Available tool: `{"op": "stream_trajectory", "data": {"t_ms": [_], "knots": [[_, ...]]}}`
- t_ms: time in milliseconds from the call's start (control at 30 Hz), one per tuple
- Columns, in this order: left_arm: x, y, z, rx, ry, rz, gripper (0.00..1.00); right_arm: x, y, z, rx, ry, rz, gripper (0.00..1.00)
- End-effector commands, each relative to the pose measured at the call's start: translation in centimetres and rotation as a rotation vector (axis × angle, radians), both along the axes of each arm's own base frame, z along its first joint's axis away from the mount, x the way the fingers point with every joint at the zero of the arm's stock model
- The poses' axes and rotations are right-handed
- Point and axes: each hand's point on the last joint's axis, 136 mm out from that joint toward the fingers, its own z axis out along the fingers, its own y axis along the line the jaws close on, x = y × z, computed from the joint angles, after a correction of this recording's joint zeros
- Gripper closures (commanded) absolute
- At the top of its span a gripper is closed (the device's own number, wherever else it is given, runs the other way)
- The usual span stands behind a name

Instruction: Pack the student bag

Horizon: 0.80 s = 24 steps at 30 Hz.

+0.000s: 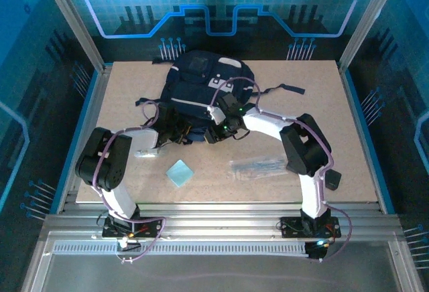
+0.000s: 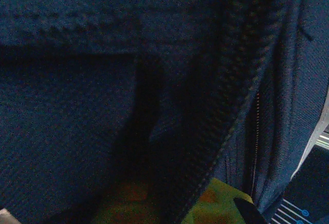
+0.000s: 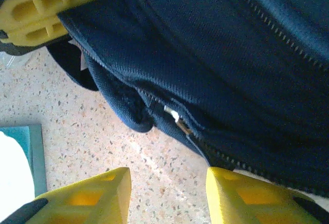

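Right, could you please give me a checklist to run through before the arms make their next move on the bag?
1. Left gripper shut at the backpack's near edge: ok. Whether it has hold of the fabric: cannot tell.
2. Right gripper open, nothing between its fingers: ok.
3. Zip pull in sight just ahead of the right gripper: ok.
4. Backpack mouth open wide enough to load: cannot tell.
5. Teal pad and clear packet packed: not ok, both lie on the table.
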Motion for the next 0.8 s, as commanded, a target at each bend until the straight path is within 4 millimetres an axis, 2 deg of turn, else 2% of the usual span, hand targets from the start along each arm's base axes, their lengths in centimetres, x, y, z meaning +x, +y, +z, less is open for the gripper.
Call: {"op": "stream_trajectory", "data": {"t_ms": [0, 133, 333, 500, 600, 767], "knots": [[1.1, 0.1, 1.5, 0.004, -0.067, -0.019, 1.00, 1.7, 0.3, 1.7, -0.011, -0.100, 0.015, 0.56], [1.5, -0.2, 4.0, 0.001, -0.107, -0.048, 1.00, 2.0, -0.4, 2.2, -0.021, -0.124, 0.036, 0.54], [1.5, -0.7, 7.8, -0.008, -0.167, -0.090, 1.00, 2.9, 0.5, 1.4, -0.014, -0.173, 0.054, 0.53], [1.1, -0.8, 8.5, -0.017, -0.176, -0.095, 1.00, 3.7, 1.7, 0.9, 0.013, -0.207, 0.055, 0.56], [1.0, -0.9, 8.7, -0.038, -0.179, -0.090, 1.00, 3.9, 2.5, 0.3, 0.019, -0.208, 0.063, 0.61], [1.1, -1.0, 9.0, -0.059, -0.189, -0.082, 1.00, 3.9, 2.8, 0.1, 0.034, -0.209, 0.060, 0.89]]}}
